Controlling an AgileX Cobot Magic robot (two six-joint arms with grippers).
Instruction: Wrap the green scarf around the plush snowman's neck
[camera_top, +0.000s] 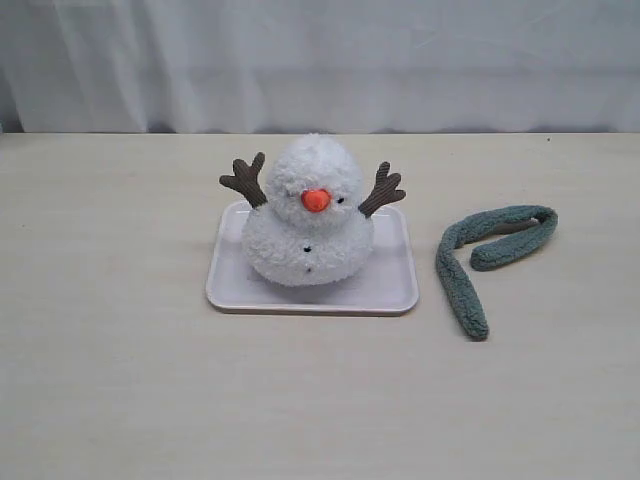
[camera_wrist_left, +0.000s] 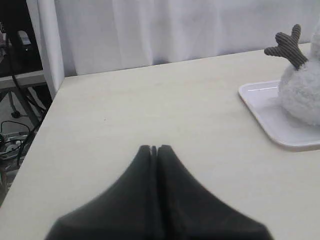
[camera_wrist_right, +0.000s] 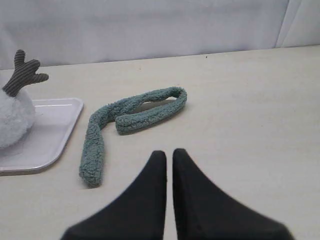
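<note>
In both wrist views the plush snowman (camera_top: 308, 245) is cut off: only one brown ribbed twig arm and part of the white body show. Its neck (camera_top: 283, 214) is a shallow fluffy crease, hard to make out. The jaws of the left gripper (camera_wrist_left: 154, 148) are pressed together and hold nothing. Those of the right gripper (camera_wrist_right: 169, 152) leave only a thin slit and are also empty. The snowman stands on the tray (camera_top: 395, 292), which is smooth and pale with rounded corners. The green scarf (camera_top: 452, 275), fuzzy and bent like a hook, lies on the counter (camera_top: 120, 380) just beside the tray, not touching it.
</note>
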